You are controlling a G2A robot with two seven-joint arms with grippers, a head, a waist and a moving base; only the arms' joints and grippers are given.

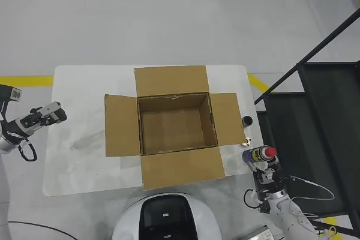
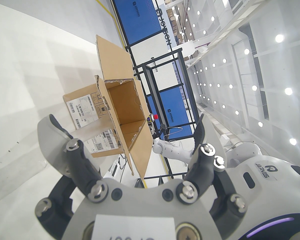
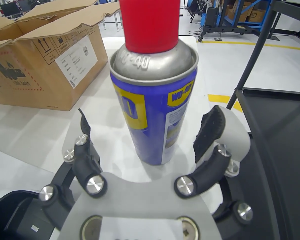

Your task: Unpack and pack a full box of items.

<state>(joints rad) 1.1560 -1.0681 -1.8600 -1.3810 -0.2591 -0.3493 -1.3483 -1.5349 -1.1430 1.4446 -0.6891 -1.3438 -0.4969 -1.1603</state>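
An open cardboard box stands in the middle of the white table, flaps spread, its inside bare. The box lies ahead of my left gripper, which hangs open and holds nothing, near the table's left edge. A blue spray can with a red cap stands upright at the table's front right corner. My right gripper is open around the can's lower part, its pads a little apart from the can. The box sits beyond it.
A small black object stands on the table by the box's right flap. A black metal rack stands close to the table's right side, right beside my right arm.
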